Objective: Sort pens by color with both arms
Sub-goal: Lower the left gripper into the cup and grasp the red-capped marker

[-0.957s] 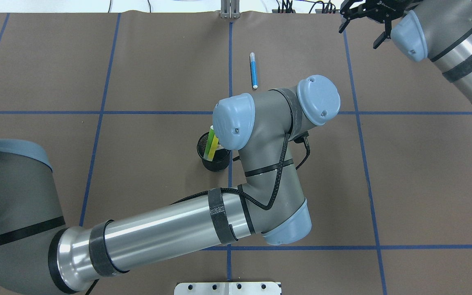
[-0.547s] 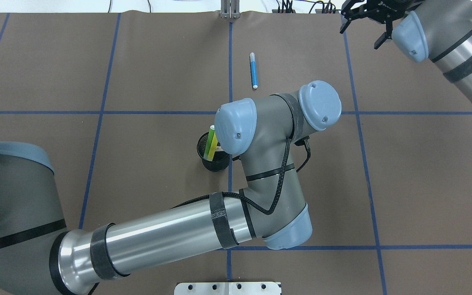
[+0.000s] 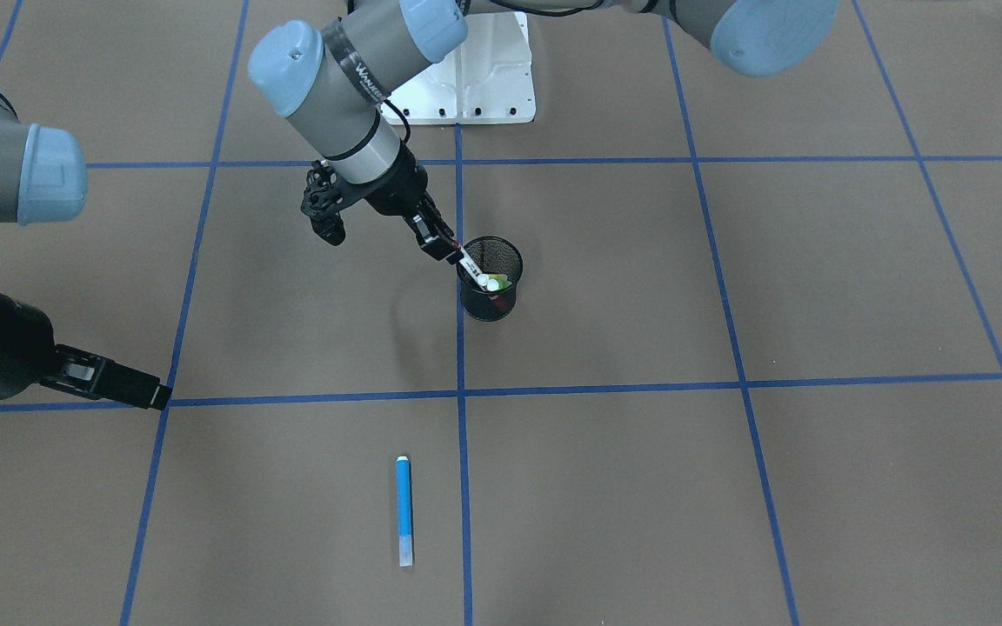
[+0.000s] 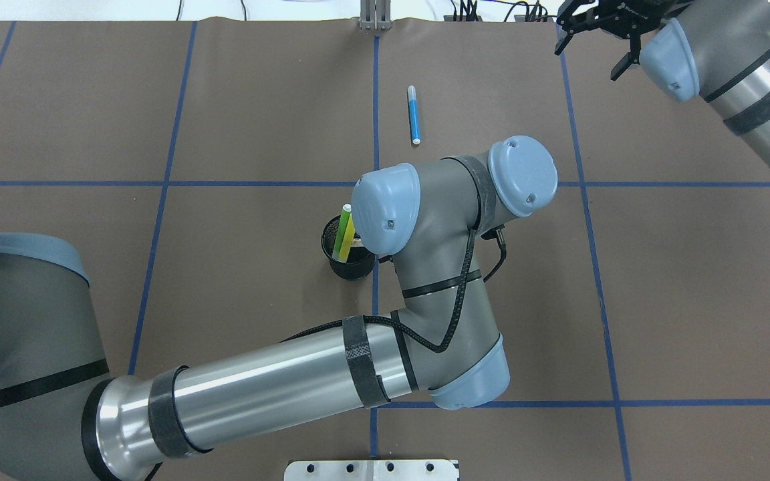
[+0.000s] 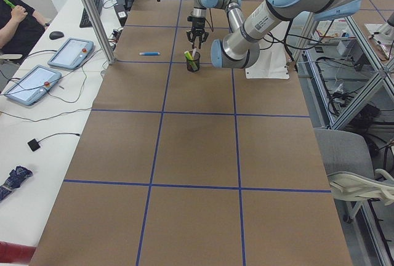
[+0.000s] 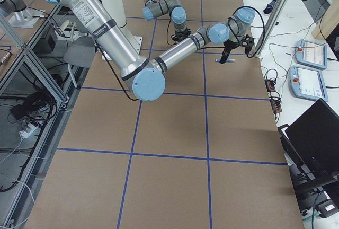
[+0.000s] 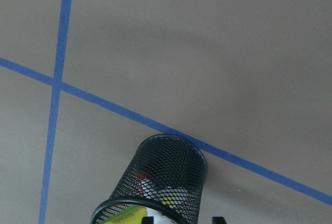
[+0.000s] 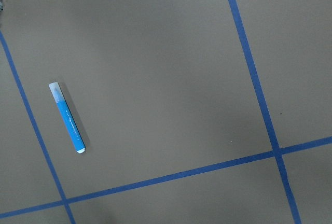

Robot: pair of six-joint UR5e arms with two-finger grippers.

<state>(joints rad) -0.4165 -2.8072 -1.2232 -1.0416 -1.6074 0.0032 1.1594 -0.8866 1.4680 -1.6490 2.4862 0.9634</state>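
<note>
Sorting seems nearly done: light green pen (image 4: 340,235) and yellow pen (image 4: 349,234) stand in the black mesh cup (image 3: 489,307), your left gripper (image 3: 447,249) clenches the red-ended white pen (image 3: 470,263) tipped into it, blue pen (image 3: 404,509) lies far off on the mat, right gripper (image 4: 592,32) splayed empty.

Long table (image 4: 258,100) covered edge to edge with a brown mat, marked into big squares by blue tape lines (image 4: 164,184). One blue pen (image 4: 414,115) lies flat on the mat on the far side from the robot, alone in its square, just beside the centre tape line and roughly parallel to it. Black mesh cup (image 3: 490,300) stands upright mid-table, hard against that same line; its base seems to touch the tape, hard to confirm. White base plate (image 3: 484,87) sits at the robot's edge.
</note>
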